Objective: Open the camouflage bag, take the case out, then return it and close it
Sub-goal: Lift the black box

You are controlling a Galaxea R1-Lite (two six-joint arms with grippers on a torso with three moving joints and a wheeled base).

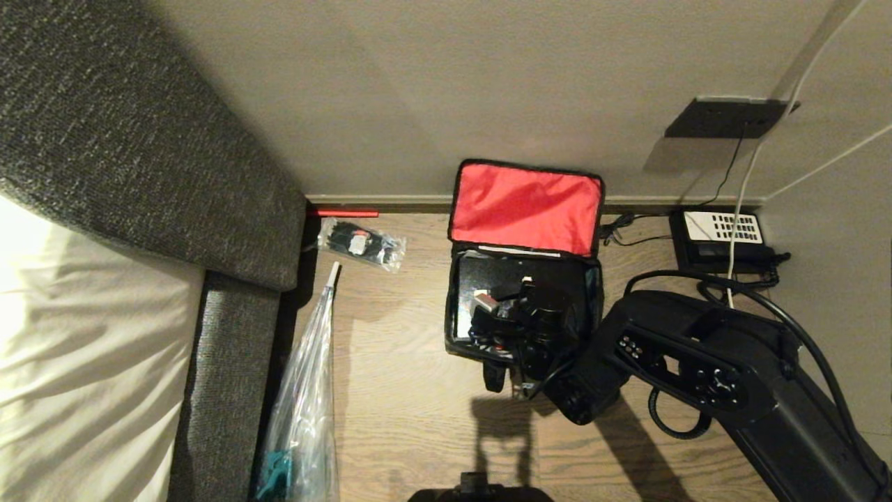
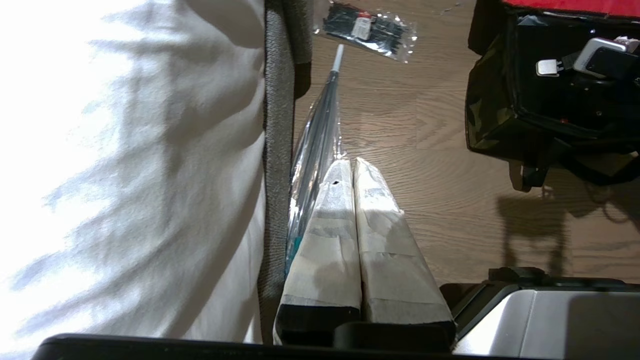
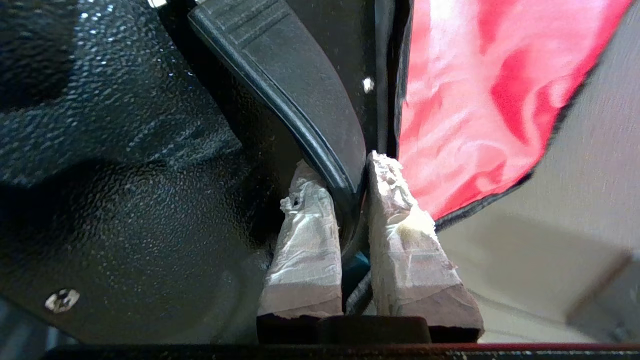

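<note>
The camouflage bag [image 1: 451,317] stands open on the wooden floor against the wall, its red-lined lid [image 1: 526,208] leaning back on the wall. Inside lies the glossy black case [image 1: 481,279]. My right gripper [image 1: 519,296] reaches down into the bag and is shut on the case's black handle [image 3: 300,90]. In the right wrist view the taped fingers [image 3: 305,235] pinch that curved handle, with the case's pebbled black face [image 3: 125,175] on one side and the red lining [image 3: 465,110] on the other. My left gripper [image 2: 352,167] hangs parked and shut, empty, beside the bag [image 2: 487,120].
A grey sofa with a white cushion [image 1: 139,139] fills the left. A clear folded umbrella [image 1: 306,390] and a clear packet of black items [image 1: 361,242] lie beside it. A black telephone [image 1: 721,237] with cables sits right of the bag by the wall.
</note>
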